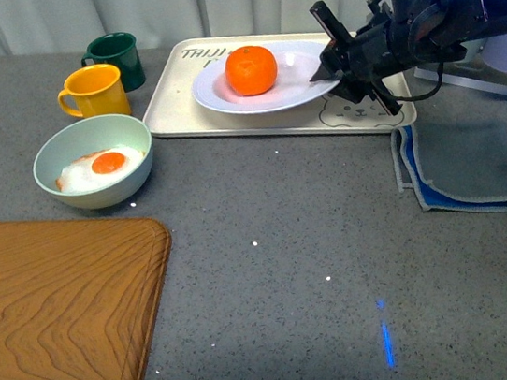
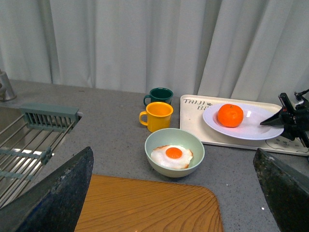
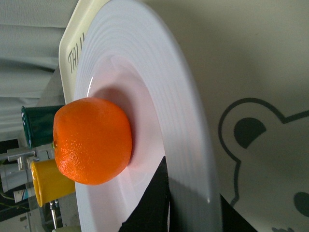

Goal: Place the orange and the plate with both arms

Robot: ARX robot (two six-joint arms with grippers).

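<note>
— Orange: where did it sit?
— The orange (image 1: 251, 69) sat in the well of the white ridged plate (image 1: 290, 98), a little off centre toward the robot's left. The plate was tilted, its right-hand side held up off the cream bear tray (image 1: 176, 106), at the far side of the counter.
— Which arm was on it?
— The right one. The right gripper (image 1: 320, 75) was at the plate's right-hand rim, pointing across the plate toward the fruit. In the right wrist view one dark finger (image 3: 157, 203) lay over the ridged rim on the inside, its tip short of the orange and apart from it. A sliver of the other showed outside, so the rim ran between them. They pinched it and held that side up.
— And the left?
— The left gripper (image 2: 173, 151) was out of the front view. Its own camera showed the fingers spread wide with nothing in them, well apart from the tray. The pale green egg bowl (image 1: 93, 189) and the yellow mug (image 1: 96, 91) stood between it and the plate.
— So what did the next move hang on?
— On that line, I'd judge: orange, rim, gripper, running left to right. With fruit on plate and only the plate's right side still to lower, the placing looked all but done. Once the plate lay flat, a retreat would want to go straight back to the right, over the blue-grey cloth (image 1: 468, 169), so the finger cleared the rim without dragging the plate or nudging the orange.
</note>
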